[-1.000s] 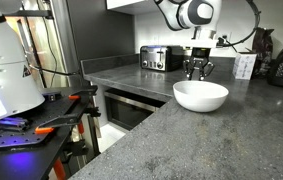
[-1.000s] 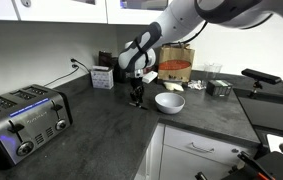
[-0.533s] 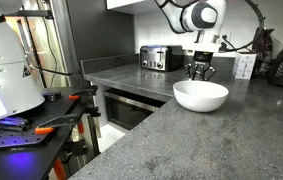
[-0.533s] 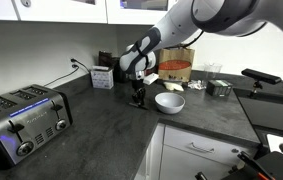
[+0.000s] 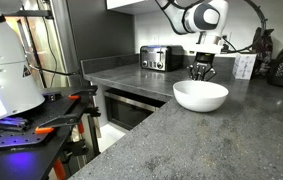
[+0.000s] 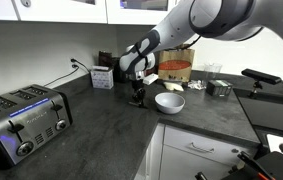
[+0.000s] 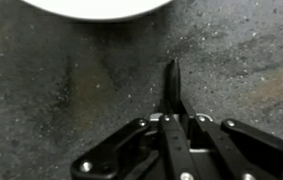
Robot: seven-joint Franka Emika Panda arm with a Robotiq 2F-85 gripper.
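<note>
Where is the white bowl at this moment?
In both exterior views the white bowl sits on the dark countertop, close beside the end effector; the wrist view shows its rim at the top edge.

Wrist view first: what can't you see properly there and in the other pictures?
- Bowl: wrist view, top edge cuts it off; only a white sliver shows.
- Pincer: wrist view, shut; too dark to tell whether anything tiny is pinched.
- Pincer tips: exterior view, the bowl's rim hides where they meet the counter.
- Box: exterior view, its print is too small to read.

White round bowl [image 5: 200, 95], upright, on dark speckled counter [image 5: 171, 140]
</note>
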